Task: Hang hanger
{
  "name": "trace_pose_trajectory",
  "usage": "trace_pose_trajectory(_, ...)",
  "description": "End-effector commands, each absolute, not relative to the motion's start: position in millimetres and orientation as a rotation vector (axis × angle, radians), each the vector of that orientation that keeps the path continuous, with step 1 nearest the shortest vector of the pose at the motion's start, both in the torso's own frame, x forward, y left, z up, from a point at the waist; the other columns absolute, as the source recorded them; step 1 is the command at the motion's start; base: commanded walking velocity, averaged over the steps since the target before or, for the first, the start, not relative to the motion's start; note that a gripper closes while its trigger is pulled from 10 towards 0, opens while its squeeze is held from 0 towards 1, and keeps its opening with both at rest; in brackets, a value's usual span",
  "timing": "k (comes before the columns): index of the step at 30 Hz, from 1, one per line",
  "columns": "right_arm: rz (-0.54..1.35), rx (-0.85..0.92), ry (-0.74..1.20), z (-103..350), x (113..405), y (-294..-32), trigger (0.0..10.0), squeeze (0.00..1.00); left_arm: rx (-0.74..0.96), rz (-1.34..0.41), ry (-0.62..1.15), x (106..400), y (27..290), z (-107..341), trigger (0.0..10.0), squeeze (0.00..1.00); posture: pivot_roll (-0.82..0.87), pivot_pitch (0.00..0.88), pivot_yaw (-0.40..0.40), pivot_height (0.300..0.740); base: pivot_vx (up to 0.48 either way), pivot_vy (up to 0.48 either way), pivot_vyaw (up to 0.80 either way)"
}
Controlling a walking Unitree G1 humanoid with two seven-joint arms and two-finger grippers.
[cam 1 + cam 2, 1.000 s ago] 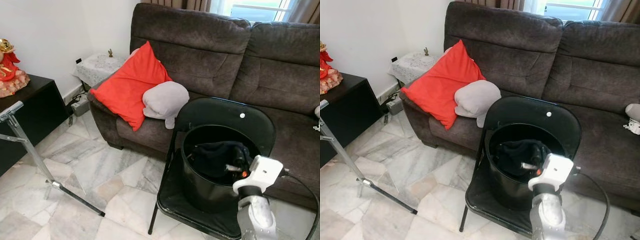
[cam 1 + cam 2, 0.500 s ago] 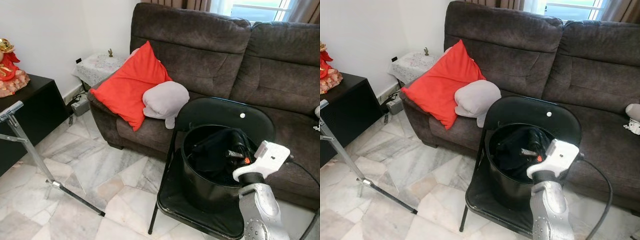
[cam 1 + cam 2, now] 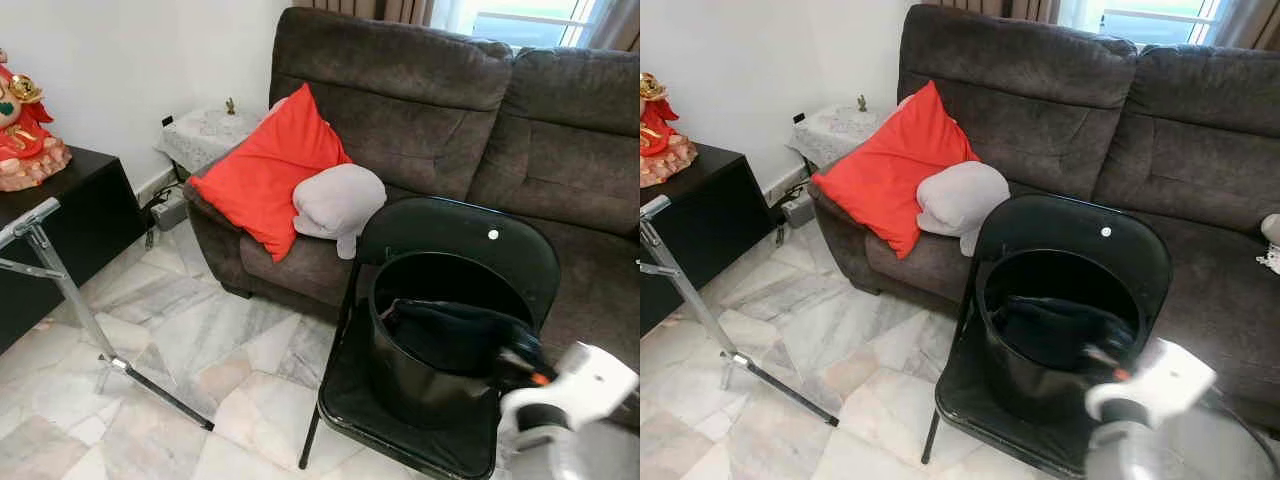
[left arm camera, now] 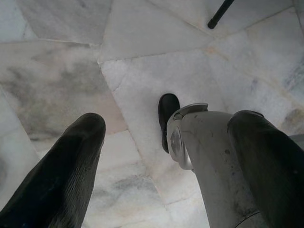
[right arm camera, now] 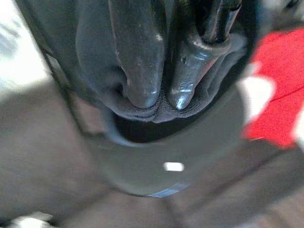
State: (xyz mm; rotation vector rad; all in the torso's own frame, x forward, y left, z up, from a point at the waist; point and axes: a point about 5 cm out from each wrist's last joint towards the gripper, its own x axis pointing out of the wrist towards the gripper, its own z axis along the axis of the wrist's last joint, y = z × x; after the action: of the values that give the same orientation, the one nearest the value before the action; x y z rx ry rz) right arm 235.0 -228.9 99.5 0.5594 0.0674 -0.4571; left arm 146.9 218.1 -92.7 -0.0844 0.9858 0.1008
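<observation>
A dark garment [image 3: 450, 335] lies in a black bucket [image 3: 400, 375] on a black folding chair [image 3: 450, 225]. My right gripper [image 3: 522, 366] is at the bucket's near right rim, blurred by motion. In the right wrist view the right gripper [image 5: 159, 102] is shut on a fold of the dark garment [image 5: 95, 52], with a thin black bar [image 5: 219, 21] by the fingers; I cannot tell if it is the hanger. In the left wrist view my left gripper [image 4: 161, 137] hangs open over the marble floor, beside my own leg [image 4: 209, 156].
A silver rack frame [image 3: 62, 290] with a black foot bar stands on the floor at left. A dark brown sofa [image 3: 430, 110] with a red cushion [image 3: 270, 170] and grey pillow [image 3: 338, 198] sits behind the chair. A black cabinet [image 3: 70, 215] is at far left.
My right arm has moved to the right, drawing the dark garment across the bucket toward its right rim. The head camera has shifted slightly.
</observation>
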Motion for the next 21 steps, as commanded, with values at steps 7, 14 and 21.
trace_pose_trajectory(7,-0.502,0.602,0.084,95.0,246.8,-238.0,10.0,0.0,-0.076,0.102,0.998,143.3,219.0,-94.0,10.0,0.0,-0.02,0.04,0.01,0.74,0.0,0.0,0.0)
trace_pose_trajectory(14,-0.507,0.634,0.112,89.0,254.7,-235.0,10.0,0.0,-0.073,0.105,1.008,140.5,219.9,-94.9,10.0,0.0,-0.02,0.043,0.012,0.74,0.0,0.0,0.0)
trace_pose_trajectory(21,-0.473,0.568,0.163,80.3,255.3,-229.6,10.0,1.0,-0.073,0.108,1.008,140.0,220.2,-95.0,10.0,0.0,-0.02,0.043,0.012,0.74,0.0,0.0,0.0)
